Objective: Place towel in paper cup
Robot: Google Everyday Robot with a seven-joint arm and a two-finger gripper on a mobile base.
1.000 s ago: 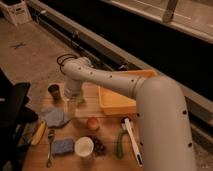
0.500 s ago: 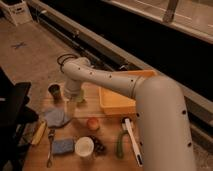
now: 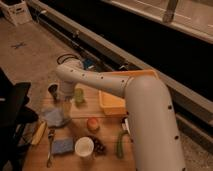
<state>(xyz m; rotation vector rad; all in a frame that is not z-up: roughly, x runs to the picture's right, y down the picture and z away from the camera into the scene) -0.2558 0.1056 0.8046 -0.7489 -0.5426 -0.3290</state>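
A crumpled grey-blue towel (image 3: 51, 116) lies on the wooden table at the left. The white paper cup (image 3: 84, 146) stands upright near the table's front edge, to the right of and nearer than the towel. My gripper (image 3: 65, 109) hangs down from the white arm's wrist over the towel's right edge. Whether it touches the towel cannot be made out.
A green cup (image 3: 79, 95) and a dark cup (image 3: 53, 90) stand behind the towel. A yellow tray (image 3: 112, 103) is at the right. An orange fruit (image 3: 92, 124), blue sponge (image 3: 62, 146), fork (image 3: 49, 146), banana (image 3: 38, 134) and green vegetable (image 3: 120, 144) lie around the paper cup.
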